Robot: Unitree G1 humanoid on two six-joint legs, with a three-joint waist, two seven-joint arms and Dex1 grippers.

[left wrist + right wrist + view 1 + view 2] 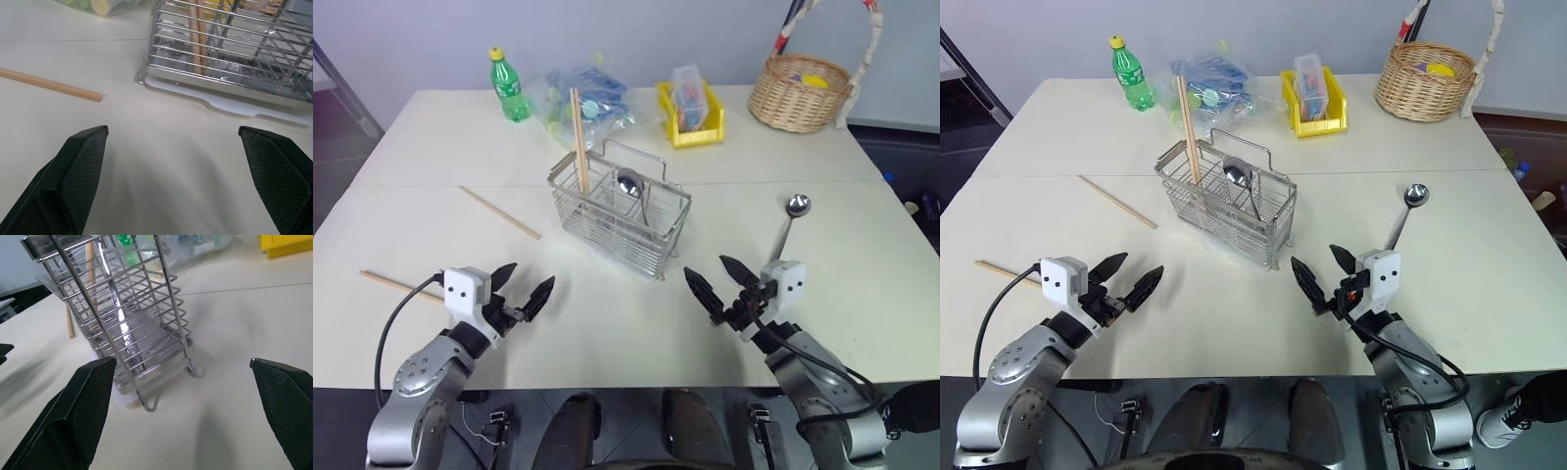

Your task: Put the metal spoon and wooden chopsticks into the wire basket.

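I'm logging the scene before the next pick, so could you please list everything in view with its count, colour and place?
wire basket: one, silver, table centre
chopsticks: pale wood, standing in the basket
chopsticks: two, pale wood, lying on the table left of the basket
spoon: one, silver, in the basket
spoon: one, silver, lying right of the basket
bottle: one, green, far left
plastic bag: one, clear, behind the basket
bin: one, yellow, far centre
wicker basket: one, tan, far right
table: one, cream
left gripper: open, empty
right gripper: open, empty

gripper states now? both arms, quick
Left gripper: open, holding nothing.
Right gripper: open, holding nothing.
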